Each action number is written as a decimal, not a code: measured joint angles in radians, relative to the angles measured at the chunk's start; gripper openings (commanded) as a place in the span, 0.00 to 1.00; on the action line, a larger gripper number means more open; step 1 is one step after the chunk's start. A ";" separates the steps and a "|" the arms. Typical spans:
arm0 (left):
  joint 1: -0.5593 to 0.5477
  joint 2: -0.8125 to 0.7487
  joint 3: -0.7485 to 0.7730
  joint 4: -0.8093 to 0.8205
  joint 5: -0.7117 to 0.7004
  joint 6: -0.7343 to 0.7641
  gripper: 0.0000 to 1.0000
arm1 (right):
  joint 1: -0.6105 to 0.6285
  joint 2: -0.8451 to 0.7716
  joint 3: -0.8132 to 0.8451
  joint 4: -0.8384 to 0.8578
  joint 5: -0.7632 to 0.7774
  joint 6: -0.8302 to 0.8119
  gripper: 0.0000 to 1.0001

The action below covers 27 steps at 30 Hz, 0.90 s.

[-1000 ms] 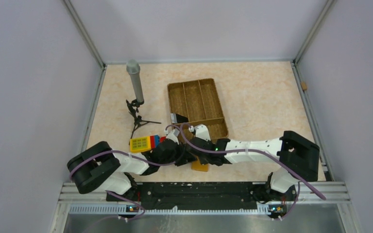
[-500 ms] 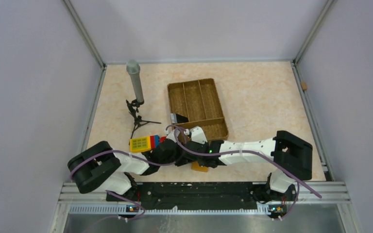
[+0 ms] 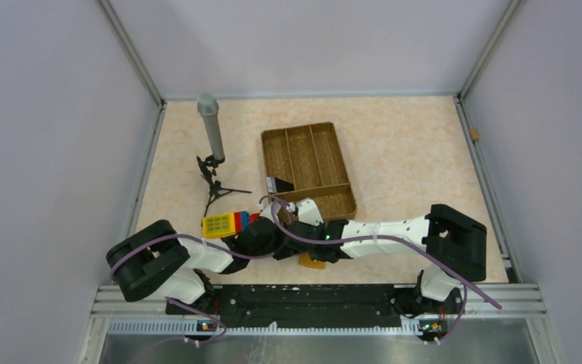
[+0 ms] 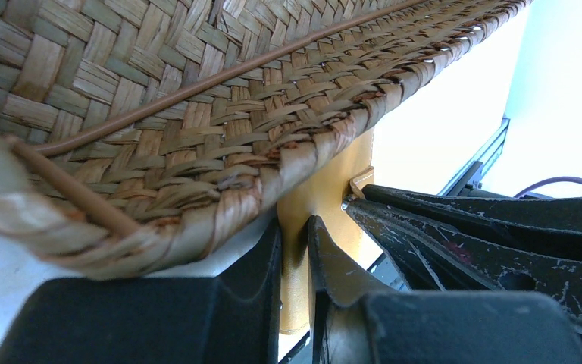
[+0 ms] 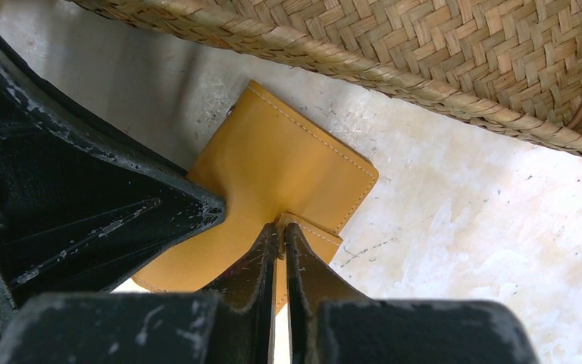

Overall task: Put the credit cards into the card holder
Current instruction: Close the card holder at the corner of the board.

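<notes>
Right wrist view: the right hand (image 5: 281,227) has its two black fingers drawn together on the small snap tab (image 5: 318,236) of the flat tan-orange leather-like card holder (image 5: 273,159). The holder sits mid-frame, straight ahead of the fingers. It lies on the pale marbled table (image 5: 470,220), just beside the rim of the large woven brown tray (image 5: 424,45), which fills the top of the frame. The tab juts from the holder's near edge, toward this hand, so a pull back along the fingers would, I judge, lift the flap.

Left wrist view: the left hand (image 4: 294,235) is clamped on the holder, which is seen edge-on as a thin tan strip rising from bottom centre. The woven tray looms across the upper left. From the right, the other hand's fingers meet the tab. Each hand grips its own part of the holder, which suits prying it open.

Top view: both arms meet at lower centre, over the holder. Only a tan corner shows, just below the tray's near end. A dark flat piece (image 3: 280,184) lies at the near end of the tray's left long compartment; I cannot tell whether it is a card. No credit card shows in either hand.

No brand, label or legible writing shows in any view.
</notes>
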 measured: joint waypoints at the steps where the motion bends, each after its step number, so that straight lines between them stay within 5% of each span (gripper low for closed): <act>1: 0.000 0.000 0.000 0.000 0.000 0.000 0.11 | 0.000 0.000 0.000 0.000 0.000 0.000 0.04; 27: -0.002 0.011 0.000 0.010 0.026 0.000 0.10 | 0.023 0.042 0.056 -0.078 -0.010 0.006 0.08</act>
